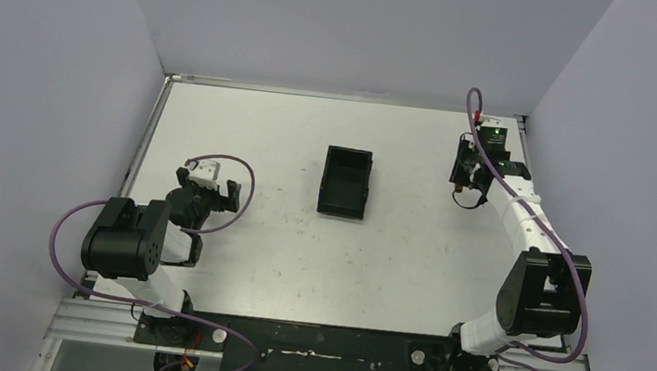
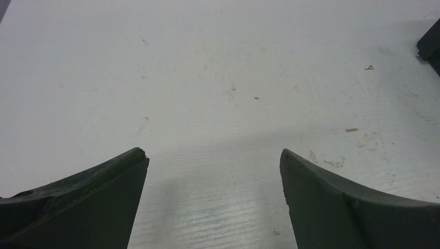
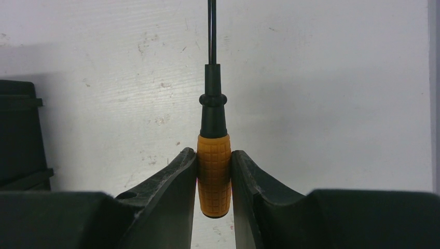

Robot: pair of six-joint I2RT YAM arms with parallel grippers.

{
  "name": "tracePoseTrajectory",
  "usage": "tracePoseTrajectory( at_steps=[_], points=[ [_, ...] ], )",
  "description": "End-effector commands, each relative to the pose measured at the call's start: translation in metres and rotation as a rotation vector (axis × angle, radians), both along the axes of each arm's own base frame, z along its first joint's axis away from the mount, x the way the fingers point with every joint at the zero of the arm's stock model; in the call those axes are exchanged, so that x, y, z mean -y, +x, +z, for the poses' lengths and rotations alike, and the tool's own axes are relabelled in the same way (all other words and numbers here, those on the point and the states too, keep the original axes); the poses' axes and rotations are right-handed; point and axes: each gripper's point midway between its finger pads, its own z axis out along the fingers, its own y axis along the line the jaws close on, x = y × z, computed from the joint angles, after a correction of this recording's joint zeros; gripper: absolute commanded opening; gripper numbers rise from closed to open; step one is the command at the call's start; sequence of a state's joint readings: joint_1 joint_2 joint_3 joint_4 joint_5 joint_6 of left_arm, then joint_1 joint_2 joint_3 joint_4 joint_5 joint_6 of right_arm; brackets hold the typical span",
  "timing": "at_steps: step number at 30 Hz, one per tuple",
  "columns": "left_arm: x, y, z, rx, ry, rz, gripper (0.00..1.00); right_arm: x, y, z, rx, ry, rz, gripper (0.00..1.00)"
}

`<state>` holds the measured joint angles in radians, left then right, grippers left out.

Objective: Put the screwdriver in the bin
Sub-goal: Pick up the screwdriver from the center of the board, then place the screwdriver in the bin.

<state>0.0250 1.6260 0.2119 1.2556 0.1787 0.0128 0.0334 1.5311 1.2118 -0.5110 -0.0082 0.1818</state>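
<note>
Right gripper point(image 3: 214, 155) is clamped on the screwdriver point(image 3: 213, 119). Both fingers point(image 3: 174, 181) press the sides of the orange gridded handle. A black collar and the thin dark shaft stick straight out ahead of the fingertips, running off the top of the right wrist view. The handle's butt end sits between the fingers, near their base. Cannot tell whether the tool touches the white table point(image 1: 411, 251) or is held just above it.

From the top view, the right gripper point(image 1: 466, 175) is at the far right side of the table, with its arm stretched forward. The black bin point(image 1: 346, 182) sits open-top around mid-table, well apart from it to the left. One bin wall point(image 3: 21, 135) shows at the left edge of the right wrist view, clear of the screwdriver.

Left gripper point(image 2: 212, 154) has its fingers spread wide apart with only scuffed tabletop between them. It sits low at the near left point(image 1: 212, 193), arm folded back, left of the bin.
</note>
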Motion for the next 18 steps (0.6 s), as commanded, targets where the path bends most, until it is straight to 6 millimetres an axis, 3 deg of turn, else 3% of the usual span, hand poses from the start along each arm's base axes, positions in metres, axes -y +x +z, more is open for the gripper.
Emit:
tracePoseTrajectory(
  at_steps=[1,18],
  points=[
    [0.0,0.006,0.015,0.055,0.008,0.0,0.97,-0.027,0.005,0.023,0.065,0.031,0.033,0.14],
    [-0.001,0.006,0.015,0.054,0.008,0.001,0.97,-0.172,-0.007,0.007,0.056,0.04,0.304,0.12]
  ],
)
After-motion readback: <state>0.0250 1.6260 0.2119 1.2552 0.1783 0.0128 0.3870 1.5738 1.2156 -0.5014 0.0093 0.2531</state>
